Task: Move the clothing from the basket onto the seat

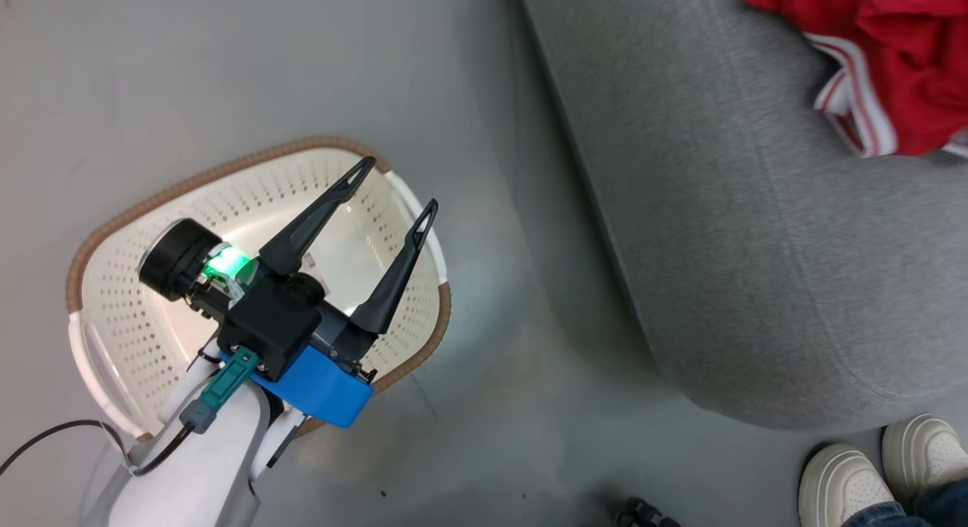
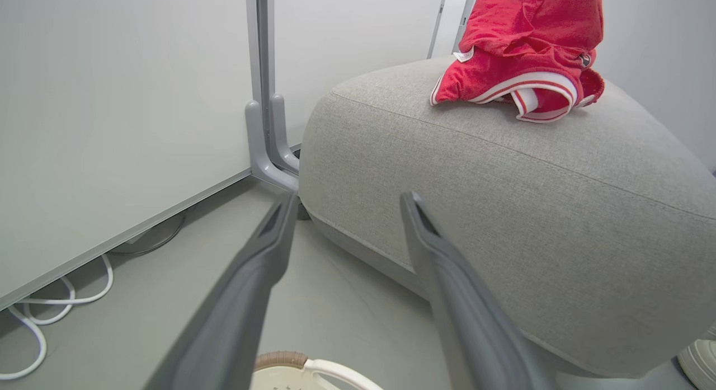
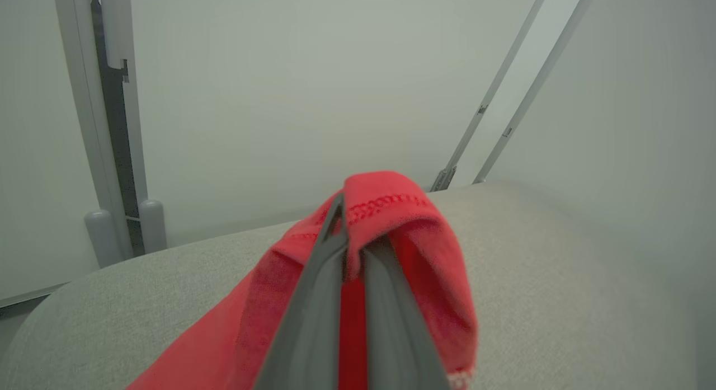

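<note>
My right pincer [image 3: 358, 233] is clamped on a fold of the red clothing [image 3: 403, 211], centre frame above the seat [image 3: 559, 267]: the placing step, I judge. Next: lower, let go. It bunches, white stripes showing. My left pincer [image 1: 399, 185] hangs wide open over the basket [image 1: 227, 168], lower left.

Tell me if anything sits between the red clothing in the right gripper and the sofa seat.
Nothing visible does. The right gripper is shut on the clothing, which hangs straight down onto the grey seat. Its lower folds already rest there.
</note>
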Tool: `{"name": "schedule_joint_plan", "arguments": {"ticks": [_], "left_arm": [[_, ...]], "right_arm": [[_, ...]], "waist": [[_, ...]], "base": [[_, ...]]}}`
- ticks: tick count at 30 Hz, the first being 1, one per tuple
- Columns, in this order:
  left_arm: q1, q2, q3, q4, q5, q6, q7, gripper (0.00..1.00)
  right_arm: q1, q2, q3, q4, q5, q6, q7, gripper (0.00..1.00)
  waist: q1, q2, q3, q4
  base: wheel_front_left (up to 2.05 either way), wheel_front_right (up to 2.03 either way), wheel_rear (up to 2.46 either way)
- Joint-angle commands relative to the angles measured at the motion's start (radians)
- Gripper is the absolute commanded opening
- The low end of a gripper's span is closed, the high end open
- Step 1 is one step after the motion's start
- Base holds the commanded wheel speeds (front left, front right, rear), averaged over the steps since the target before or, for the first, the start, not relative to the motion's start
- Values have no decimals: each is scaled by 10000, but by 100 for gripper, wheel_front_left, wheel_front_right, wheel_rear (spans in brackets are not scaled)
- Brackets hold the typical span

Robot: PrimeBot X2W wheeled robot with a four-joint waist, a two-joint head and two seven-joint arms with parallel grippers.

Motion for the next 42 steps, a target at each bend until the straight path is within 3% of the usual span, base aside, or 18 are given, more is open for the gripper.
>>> {"name": "schedule_joint_plan", "arguments": {"ticks": [1,12,13,15,16,17,24,30,36,42], "left_arm": [[-141,85,-40,-83,48,-40,27,100],[-138,65,-244,104,-160,55,-135,100],[-90,69,-230,163,-201,78,-178,100],[-14,46,-229,278,-239,96,-235,100],[23,17,-234,347,-288,107,-272,100],[57,-15,-245,410,-314,102,-301,100],[451,-453,-332,1081,-643,165,-558,100],[1042,-1024,-161,1741,-1051,169,-630,100],[1936,-1541,299,1896,-1243,116,-639,100],[2983,-1818,900,1906,-1215,76,-639,100]], "right_arm": [[242,206,-141,263,-82,-5,-186,0],[1215,910,-336,2120,-600,-7,-1296,0],[1234,903,-310,2209,-648,-7,-1339,6],[1277,859,-248,2328,-750,-7,-1426,44],[1304,833,-204,2383,-811,-7,-1475,78],[1328,820,-170,2434,-856,-7,-1470,100],[1791,722,78,2427,-861,-7,-1548,100],[2974,466,469,1667,-682,-7,-1558,100],[4949,626,726,-62,-407,-5,-1330,100],[7273,1100,828,-2810,-454,-7,-514,100]], "waist": [[-3,0,477,257],[-3,0,301,432],[-3,0,241,435],[-3,0,105,446],[-3,0,25,459],[-3,0,-64,475],[-3,0,-1150,791],[-3,0,-2546,1331],[-3,0,-4101,2002],[-3,0,-5355,2556]], "base": [[0,0,0],[0,0,0],[0,0,0],[0,0,0],[0,0,0],[0,0,0],[0,0,0],[0,0,0],[0,0,0],[0,0,0]]}}
